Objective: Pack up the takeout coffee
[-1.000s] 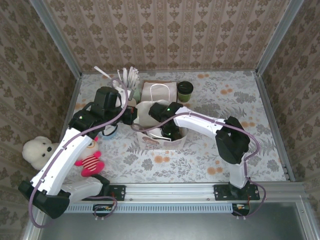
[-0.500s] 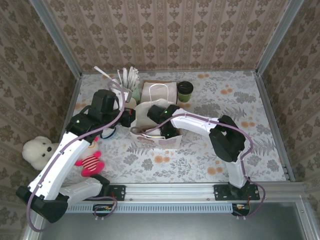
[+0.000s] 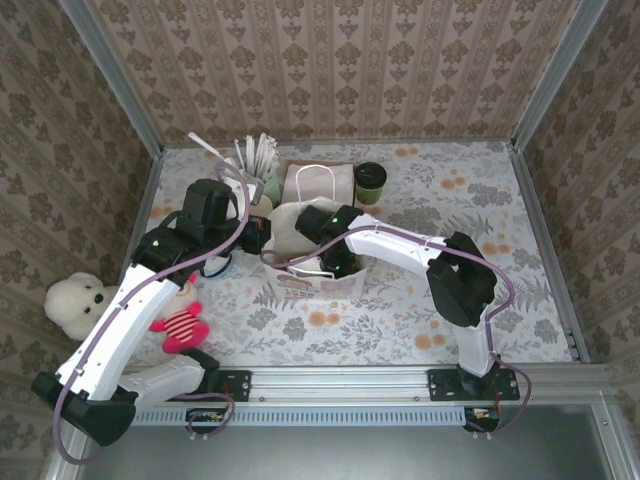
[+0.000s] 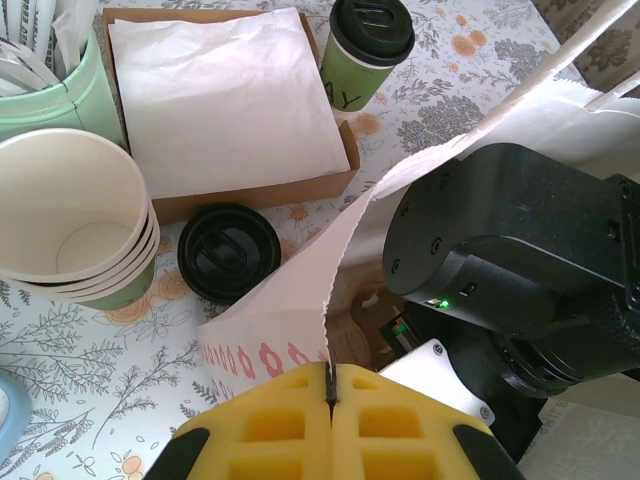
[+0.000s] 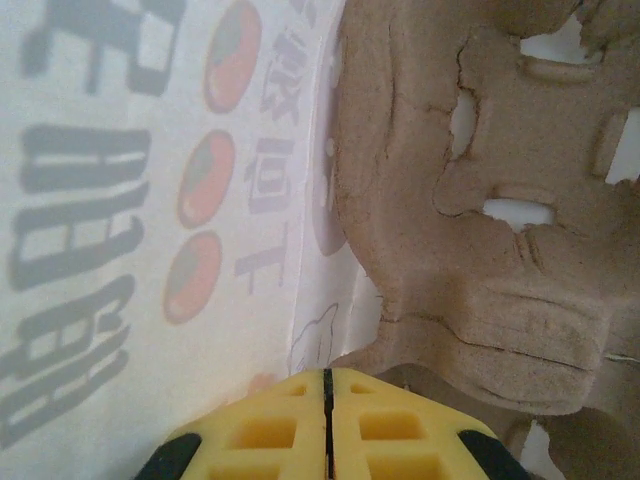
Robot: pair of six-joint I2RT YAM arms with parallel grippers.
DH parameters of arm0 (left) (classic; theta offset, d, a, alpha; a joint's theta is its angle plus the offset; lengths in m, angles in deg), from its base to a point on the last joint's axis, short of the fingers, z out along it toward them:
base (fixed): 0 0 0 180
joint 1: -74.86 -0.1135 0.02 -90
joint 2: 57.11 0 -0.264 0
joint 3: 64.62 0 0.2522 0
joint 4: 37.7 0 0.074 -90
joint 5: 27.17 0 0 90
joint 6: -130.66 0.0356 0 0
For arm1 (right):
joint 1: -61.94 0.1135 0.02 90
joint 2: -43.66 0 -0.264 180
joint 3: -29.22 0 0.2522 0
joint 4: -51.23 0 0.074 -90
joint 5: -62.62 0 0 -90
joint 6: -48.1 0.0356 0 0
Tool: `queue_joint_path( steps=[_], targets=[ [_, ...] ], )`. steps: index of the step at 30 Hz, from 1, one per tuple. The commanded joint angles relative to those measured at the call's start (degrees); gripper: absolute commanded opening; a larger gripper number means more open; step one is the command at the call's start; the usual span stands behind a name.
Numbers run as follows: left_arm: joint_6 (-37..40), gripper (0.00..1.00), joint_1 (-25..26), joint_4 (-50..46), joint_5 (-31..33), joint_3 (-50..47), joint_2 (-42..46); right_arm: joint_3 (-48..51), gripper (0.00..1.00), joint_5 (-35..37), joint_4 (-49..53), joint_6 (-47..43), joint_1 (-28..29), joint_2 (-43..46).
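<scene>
**End effectors.** The left gripper (image 4: 328,385) has its yellow pads pressed together on the serrated top edge of the white paper bag (image 4: 290,310) printed with red fruit. It pinches that wall and holds the mouth apart. The right gripper (image 5: 325,385) is down inside the bag with its pads nearly closed. Whether a thin edge lies between them cannot be told. Directly ahead of the right gripper sits the moulded brown pulp cup carrier (image 5: 470,230), with the printed bag wall on its left.

**Surroundings.** Just ahead and left of the left gripper lies a loose black plastic lid (image 4: 228,252). Further left is a stack of lidless cream-rimmed cups (image 4: 70,235).

**Task item.** The takeout coffee (image 4: 368,55), a dark olive-green paper cup with a black lid, stands upright well ahead of the left gripper. It is outside the bag, beside the shallow brown cardboard tray of white paper (image 4: 225,100), and neither gripper touches it.

**Step in hand (judgement).** The bag is being prepared and the carrier seated; the coffee is not yet packed.

**Next move (judgement).**
1. Lift the right arm out of the bag.
2. Open its jaws and grasp the cup below the lid.
3. Lower the cup upright into a carrier well while the left pinch keeps the mouth open.
</scene>
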Motion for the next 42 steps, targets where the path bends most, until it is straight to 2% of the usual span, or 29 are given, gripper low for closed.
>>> queue_joint_path(
  steps=[1,6,17,23,26,32,38,42],
  targets=[
    [-1.00,0.00,-0.54,2.08,-1.05,-1.36,1.03,-0.91,0.10,0.12,2.04,-1.73,-0.13,-1.59],
    [-0.65,0.00,-0.59,2.09,-0.97,-1.93,1.97,-1.83,0.12,5.11,-1.45,-0.58,0.08,-3.82],
    [-1.32,0.00,-0.76,2.91,-2.12,-0.46,0.34,-3.89,0.18,7.16,-5.06,-0.22,0.07,-6.94],
    [-1.36,0.00,-0.85,2.51,-1.83,0.37,-0.82,-4.04,0.29,4.36,-4.52,-0.50,0.10,-3.38],
    [-1.54,0.00,-1.07,2.78,-1.71,-0.13,-0.81,-3.35,0.31,2.82,-5.28,-0.64,-0.02,-2.08],
    [-1.72,0.00,-1.20,2.54,-2.35,-0.07,-0.74,1.18,0.45,7.81,-13.39,-0.54,0.13,-3.12],
    [-1.92,0.00,-1.55,2.78,-3.31,-0.38,-0.72,0.49,0.61,7.82,-13.52,0.59,0.19,-4.98],
    [-2.24,0.00,-1.80,3.21,-3.36,-0.86,-0.57,0.84,0.63,8.87,-13.07,0.83,0.56,-5.49]
  ],
)
